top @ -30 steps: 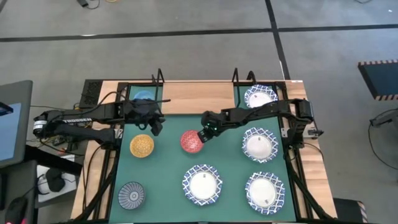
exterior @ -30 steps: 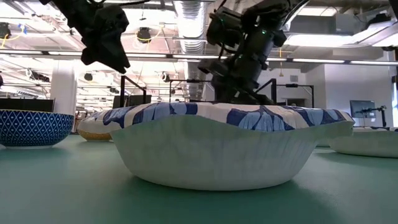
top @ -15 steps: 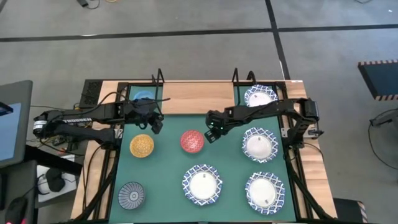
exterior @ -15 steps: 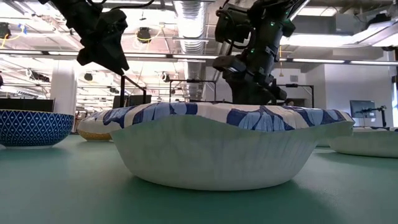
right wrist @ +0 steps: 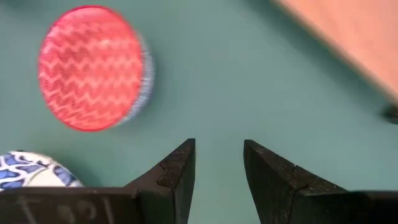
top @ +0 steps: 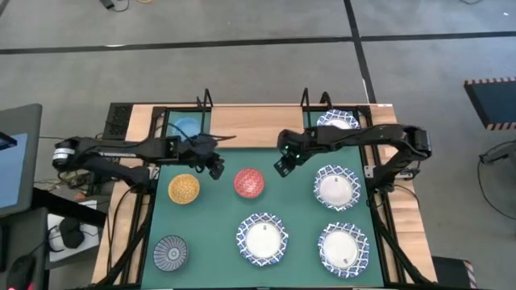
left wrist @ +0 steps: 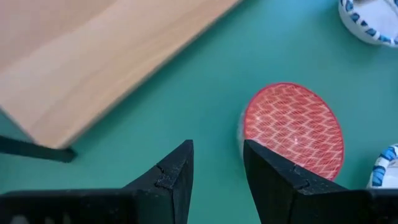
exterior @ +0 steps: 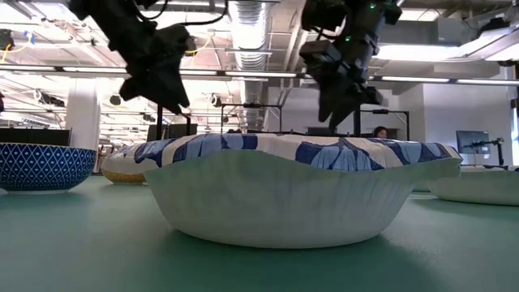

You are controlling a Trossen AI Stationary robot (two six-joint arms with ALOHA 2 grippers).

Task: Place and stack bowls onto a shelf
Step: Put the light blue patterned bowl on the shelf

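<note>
Bowls, round and shallow, lie spread over a green mat (top: 290, 217) on a table, and the small red bowl with a zigzag pattern (top: 248, 183) at the mat's middle serves as the landmark here; it sits upright and nothing touches it; the light-wood shelf board on a black wire frame (top: 250, 126) lies behind the red bowl along the far edge of the mat; a small light blue bowl (top: 185, 126) rests on the mat just left of the shelf, and a wider white bowl with a blue patterned rim (top: 337, 122) rests on the mat just right of the shelf, partly covered by an arm; to the left of the red bowl sits a small yellow bowl (top: 184, 188), and nearer the front left corner a small dark-blue radial-striped bowl (top: 170, 252); to the right of the red bowl is a white blue-rimmed bowl (top: 336, 188); in front of the red bowl is another (top: 262, 239), and front right a third (top: 343, 248); the left gripper (top: 215, 167) hangs above the mat just left of the red bowl, its two dark fingers (left wrist: 177, 177) apart and empty; the right gripper (top: 282, 164) hangs above the mat just right of and behind the red bowl, its fingers (right wrist: 180, 171) likewise apart, holding nothing.
</note>
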